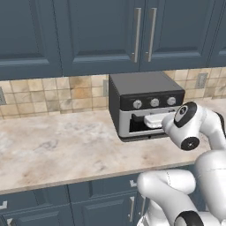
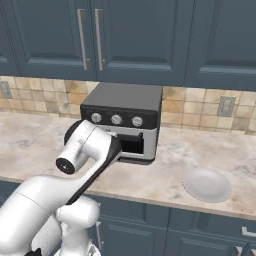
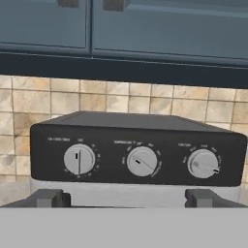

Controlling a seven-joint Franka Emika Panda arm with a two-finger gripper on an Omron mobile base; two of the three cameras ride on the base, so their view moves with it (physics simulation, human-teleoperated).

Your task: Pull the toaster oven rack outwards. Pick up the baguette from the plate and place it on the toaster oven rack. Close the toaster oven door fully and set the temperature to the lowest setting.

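The toaster oven (image 1: pixel 145 106) stands at the back edge of the counter (image 1: pixel 57 150) against the tiled wall; the gripper (image 3: pixel 125 198) faces its three knobs, fingers spread wide and holding nothing; the plate (image 2: pixel 207 184) lies bare near the counter's front edge.

toaster oven (image 1: pixel 145 103): dark grey box on the counter against the tiled wall, three silver knobs in a black strip.
rack (image 1: pixel 155 120): inside the oven.
plate (image 2: pixel 207 184): pale, round, bare, at 4 o'clock from the oven.
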